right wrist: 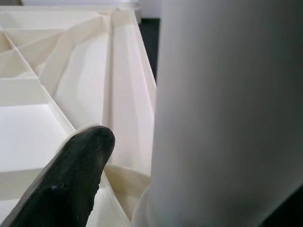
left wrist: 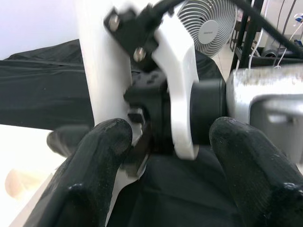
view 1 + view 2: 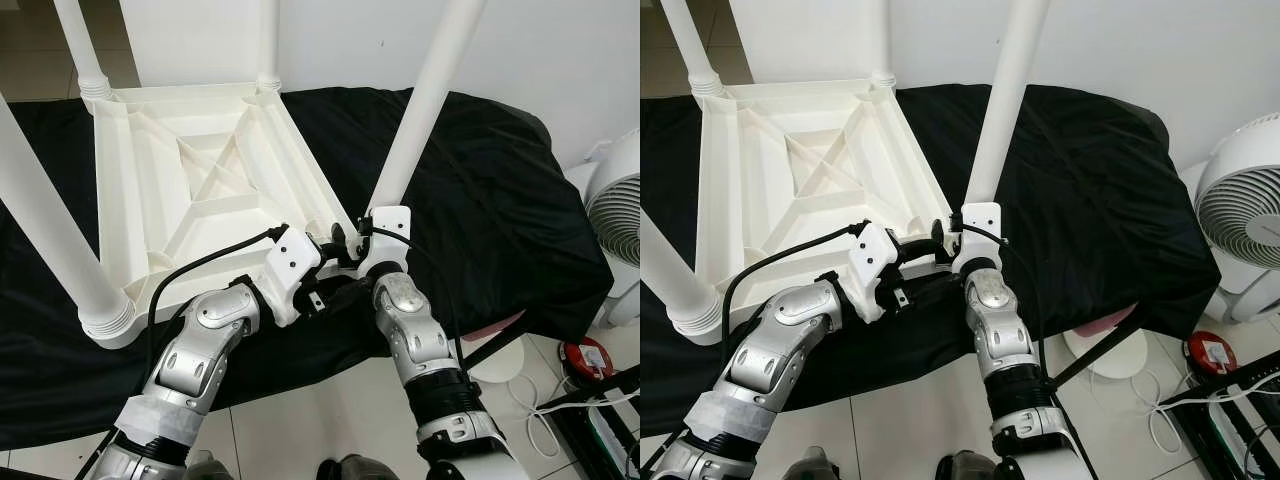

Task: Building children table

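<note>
Your upside-down white table point(image 3: 200, 190) sits on the black cloth point(image 3: 480, 200). Right gripper point(image 3: 372, 232) looks open around the base of the near-right leg point(image 3: 425, 100). Left gripper point(image 3: 325, 262) sits just beside it, fingers point(image 2: 94, 156) spread wide and empty.

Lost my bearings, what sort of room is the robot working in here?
Likely a room in a home: tiled floor, a white fan standing at the right, cables by it, and the upturned white table on a black cloth.
</note>
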Robot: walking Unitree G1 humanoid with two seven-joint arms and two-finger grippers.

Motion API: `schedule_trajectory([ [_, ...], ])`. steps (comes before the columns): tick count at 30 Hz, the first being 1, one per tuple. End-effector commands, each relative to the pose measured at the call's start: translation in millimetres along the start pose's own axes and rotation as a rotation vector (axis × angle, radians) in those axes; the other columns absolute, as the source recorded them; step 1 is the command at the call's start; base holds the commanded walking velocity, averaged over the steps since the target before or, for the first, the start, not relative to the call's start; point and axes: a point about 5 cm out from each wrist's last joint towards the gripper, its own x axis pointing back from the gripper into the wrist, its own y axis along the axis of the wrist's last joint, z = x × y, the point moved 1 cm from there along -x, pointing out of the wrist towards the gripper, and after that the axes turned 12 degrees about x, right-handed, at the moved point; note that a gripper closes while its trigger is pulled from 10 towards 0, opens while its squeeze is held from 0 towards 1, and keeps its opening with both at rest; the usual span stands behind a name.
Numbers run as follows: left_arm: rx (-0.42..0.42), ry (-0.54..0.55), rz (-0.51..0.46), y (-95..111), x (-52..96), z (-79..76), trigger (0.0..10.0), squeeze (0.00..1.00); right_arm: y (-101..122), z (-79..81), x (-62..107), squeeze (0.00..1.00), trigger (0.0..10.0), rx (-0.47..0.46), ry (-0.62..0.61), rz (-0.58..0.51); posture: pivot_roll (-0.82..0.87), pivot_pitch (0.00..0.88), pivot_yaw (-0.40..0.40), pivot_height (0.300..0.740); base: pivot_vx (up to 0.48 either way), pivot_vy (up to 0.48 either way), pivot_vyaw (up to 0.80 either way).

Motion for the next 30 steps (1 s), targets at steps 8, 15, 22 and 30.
schedule_trajectory([
  [8, -0.003, 0.060, 0.013, -3.7, 5.6, 4.6, 10.0, 0.00, -4.6, -29.9, 16.3, 0.00, 10.0, 0.036, 0.142, -0.060, 0.08, 0.000, -0.115, 0.740, 0.000, 0.000, 0.00],
  [15, 0.004, 0.062, 0.028, -6.4, 12.0, 4.9, 10.0, 0.00, -10.1, -50.4, 27.3, 0.00, 10.0, 0.099, 0.276, -0.098, 0.08, 0.000, -0.110, 0.740, 0.000, 0.000, 0.00],
  [22, 0.004, 0.054, 0.055, -10.0, 16.1, 5.5, 10.0, 0.00, -8.4, -73.7, 17.6, 0.00, 10.0, 0.131, 0.407, -0.116, 0.07, 0.000, -0.090, 0.740, 0.000, 0.000, 0.00],
  [30, -0.005, 0.053, 0.061, -7.7, 17.1, 7.1, 10.0, 0.00, -5.6, -61.5, -5.5, 0.00, 10.0, 0.153, 0.576, -0.092, 0.09, 0.000, -0.076, 0.740, 0.000, 0.000, 0.00],
])
